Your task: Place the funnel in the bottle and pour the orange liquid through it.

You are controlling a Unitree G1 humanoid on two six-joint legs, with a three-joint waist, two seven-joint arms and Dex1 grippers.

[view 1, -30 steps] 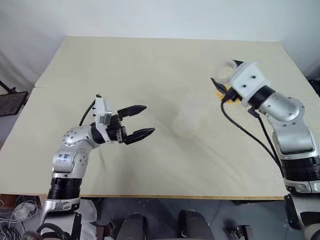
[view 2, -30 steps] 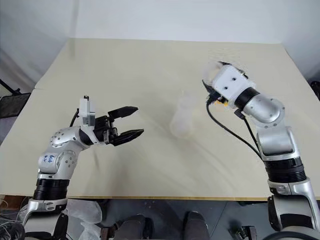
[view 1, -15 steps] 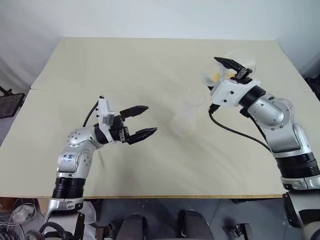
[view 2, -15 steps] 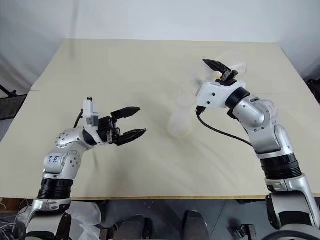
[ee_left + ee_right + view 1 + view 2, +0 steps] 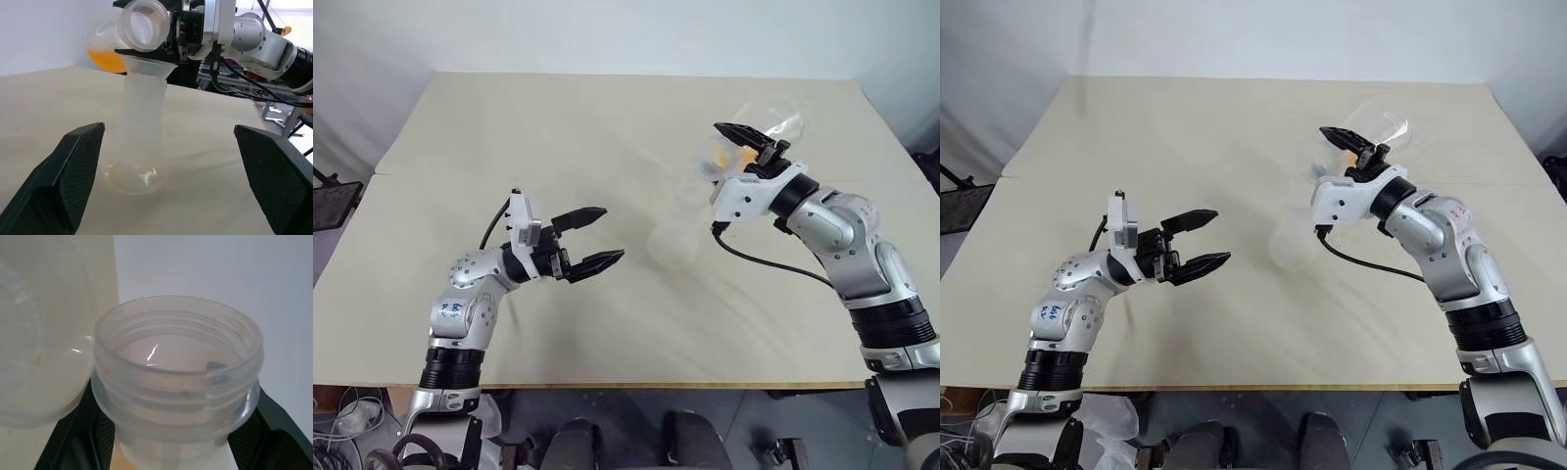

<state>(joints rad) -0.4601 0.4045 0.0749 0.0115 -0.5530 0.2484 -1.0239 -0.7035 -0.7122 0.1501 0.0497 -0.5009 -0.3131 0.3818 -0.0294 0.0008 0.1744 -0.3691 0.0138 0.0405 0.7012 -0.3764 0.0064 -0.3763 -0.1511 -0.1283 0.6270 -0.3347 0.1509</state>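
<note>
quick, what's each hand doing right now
Left hand: open, holding nothing.
Right hand: closed on the neck of the tilted flask with the orange liquid.

Looks like some robotics lab or test room to me: a plain beige rectangular wooden table point(image 5: 558, 117) is sitting against bare white walls point(image 5: 607, 34), with metal equipment frames and black cables point(image 5: 274, 93) cluttering the background, and loose wires point(image 5: 342, 431) are trailing on the floor.
</note>
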